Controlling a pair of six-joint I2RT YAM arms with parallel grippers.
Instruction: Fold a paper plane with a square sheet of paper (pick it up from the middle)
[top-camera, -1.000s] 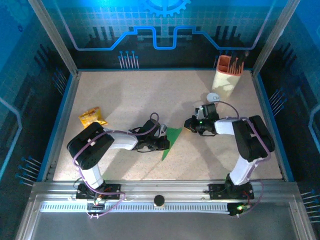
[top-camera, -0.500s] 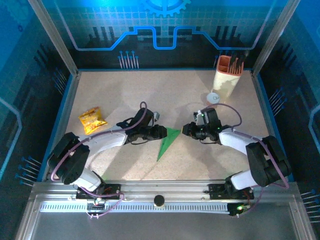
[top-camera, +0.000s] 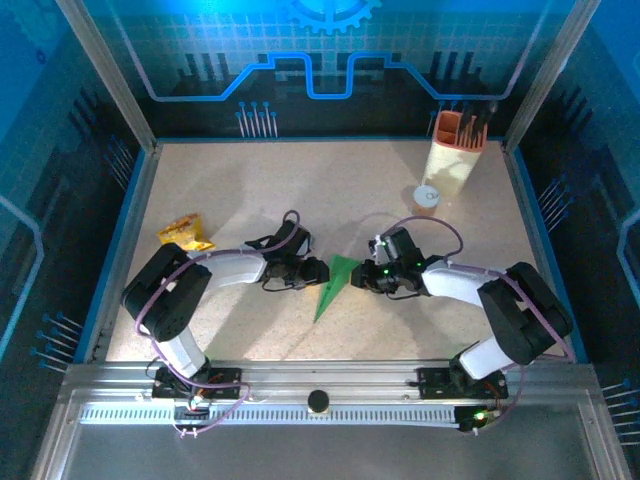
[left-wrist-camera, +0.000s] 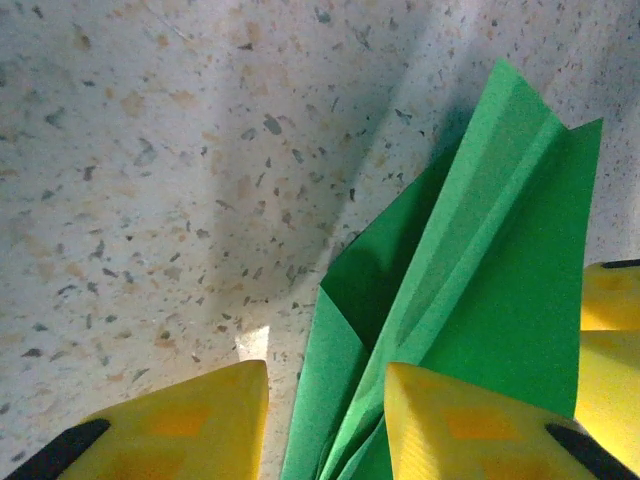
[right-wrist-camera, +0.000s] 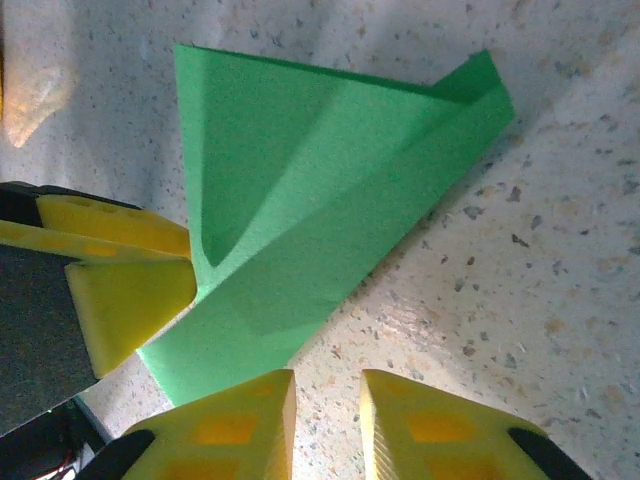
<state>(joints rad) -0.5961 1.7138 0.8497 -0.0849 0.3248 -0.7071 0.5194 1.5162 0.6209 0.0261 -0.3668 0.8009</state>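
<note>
**Both sets of fingers at the plane's wide end**

The green paper plane (top-camera: 333, 285) lies flat in the middle of the bench (top-camera: 250, 200), its pointed tip towards my bases. My left fingers (top-camera: 317, 270) stand apart at its left edge, 1 above the folded layers, the other above bare bench, clamping nothing. My right fingers (top-camera: 363, 277) sit low at the opposite edge with a narrow gap between them and nothing pinched, 1 tip just beside the paper.
</note>
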